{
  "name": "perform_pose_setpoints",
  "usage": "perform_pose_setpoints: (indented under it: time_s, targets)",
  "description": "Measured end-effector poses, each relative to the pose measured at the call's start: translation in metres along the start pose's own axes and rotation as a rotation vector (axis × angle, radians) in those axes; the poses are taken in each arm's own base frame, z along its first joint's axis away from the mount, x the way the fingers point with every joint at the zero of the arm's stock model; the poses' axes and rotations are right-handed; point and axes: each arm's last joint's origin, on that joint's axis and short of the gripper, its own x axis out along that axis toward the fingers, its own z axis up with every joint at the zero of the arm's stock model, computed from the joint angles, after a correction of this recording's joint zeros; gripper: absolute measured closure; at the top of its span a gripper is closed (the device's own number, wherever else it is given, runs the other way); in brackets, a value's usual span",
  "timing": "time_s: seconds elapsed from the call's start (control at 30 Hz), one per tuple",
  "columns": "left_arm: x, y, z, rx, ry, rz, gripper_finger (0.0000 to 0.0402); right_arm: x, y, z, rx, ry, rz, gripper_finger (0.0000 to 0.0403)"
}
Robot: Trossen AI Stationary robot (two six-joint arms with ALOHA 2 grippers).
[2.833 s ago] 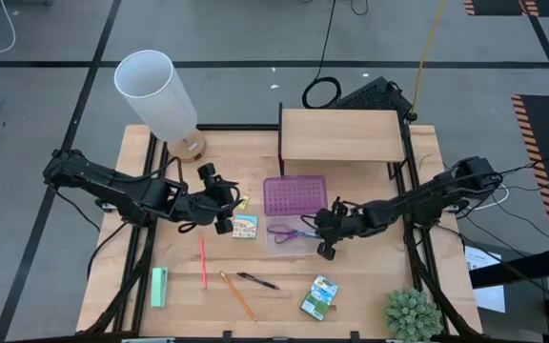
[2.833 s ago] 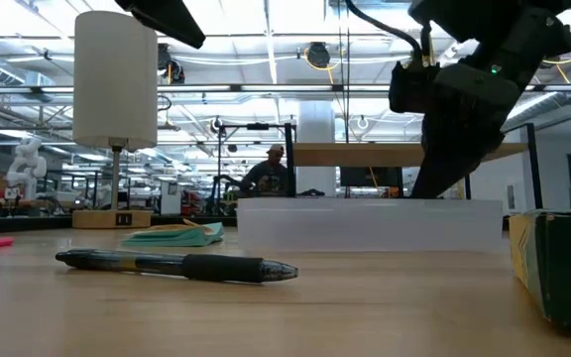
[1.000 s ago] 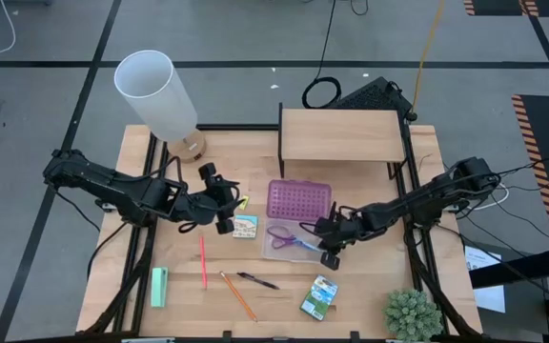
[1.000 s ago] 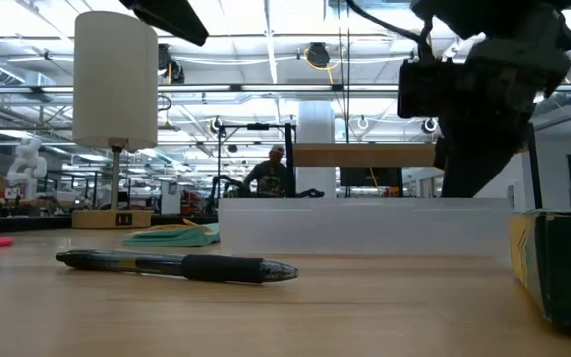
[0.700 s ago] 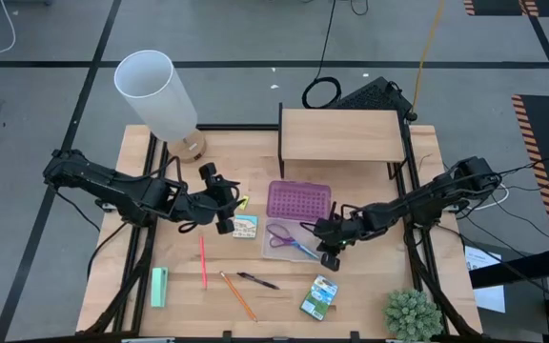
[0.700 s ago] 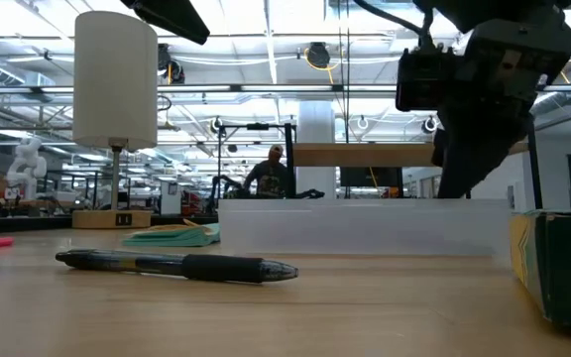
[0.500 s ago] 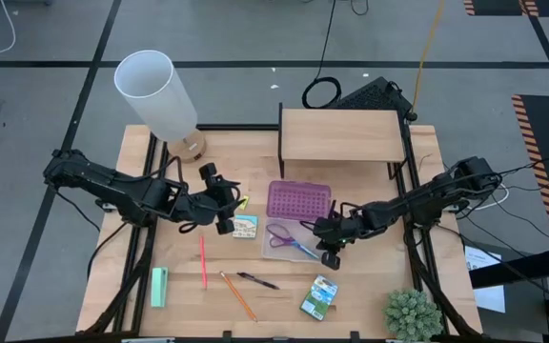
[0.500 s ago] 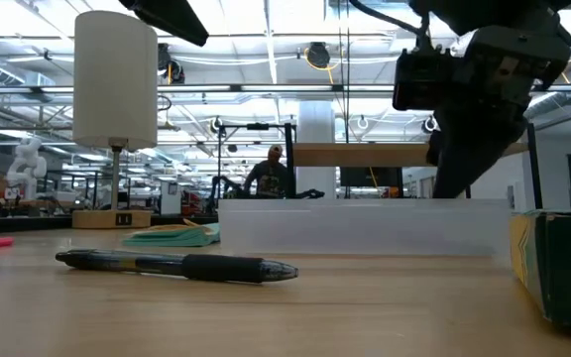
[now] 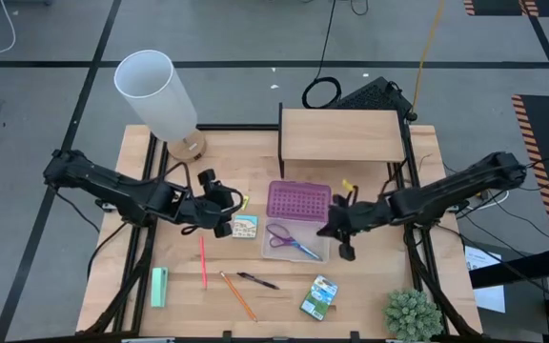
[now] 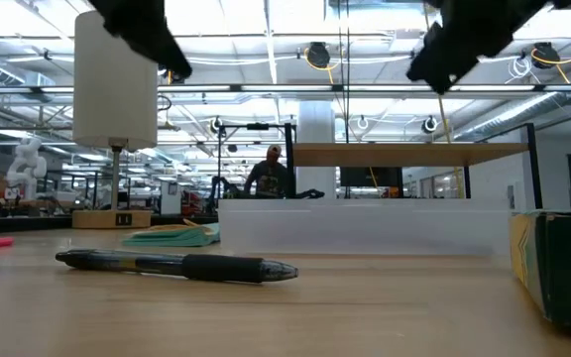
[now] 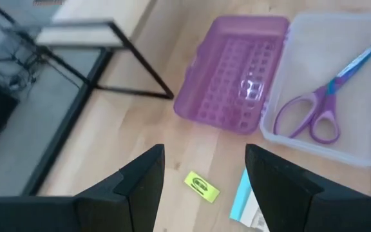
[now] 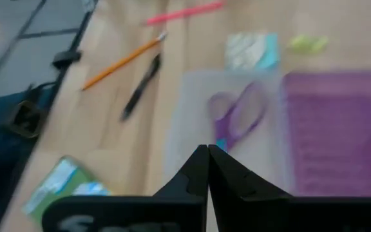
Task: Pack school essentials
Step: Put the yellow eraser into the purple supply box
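The purple-handled scissors (image 9: 292, 239) are now lying inside the clear plastic case (image 9: 303, 252), beside its opened purple lid (image 9: 298, 199). The right gripper (image 9: 340, 229), fingers pressed together and empty, is lifting away toward the case's right edge after hovering low over it a second ago, which suggests the first item is packed. The left gripper (image 9: 225, 211), fingers spread, is hovering near the tiny yellow piece (image 9: 242, 202) and small colourful square pack (image 9: 245, 227); pencils, pen and crayon box are still waiting on the tabletop (image 9: 370, 295).
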Motion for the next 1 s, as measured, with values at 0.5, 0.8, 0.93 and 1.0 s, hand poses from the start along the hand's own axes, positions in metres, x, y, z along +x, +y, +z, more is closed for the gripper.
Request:
perform_pose_setpoints:
  time_s: [0.5,0.8,0.93,1.0]
  targets:
    - [0.057,0.03,-0.033,-0.243,0.071,-0.088,0.0181,-0.006,-0.012,-0.024,-0.064,-0.021,-0.145,0.0403]
    - [0.084,0.017,-0.04,-0.325,0.148,-0.06,0.0143,-0.004,-0.012,-0.024,-0.128,-0.077,-0.131,0.0403]
    - [0.103,0.008,-0.049,-0.322,0.21,-0.03,0.0114,-0.004,-0.012,-0.024,-0.131,-0.073,-0.131,0.0403]
    - [0.11,0.005,-0.053,-0.323,0.229,-0.003,0.0102,-0.004,-0.012,-0.024,-0.131,-0.072,-0.128,0.0403]
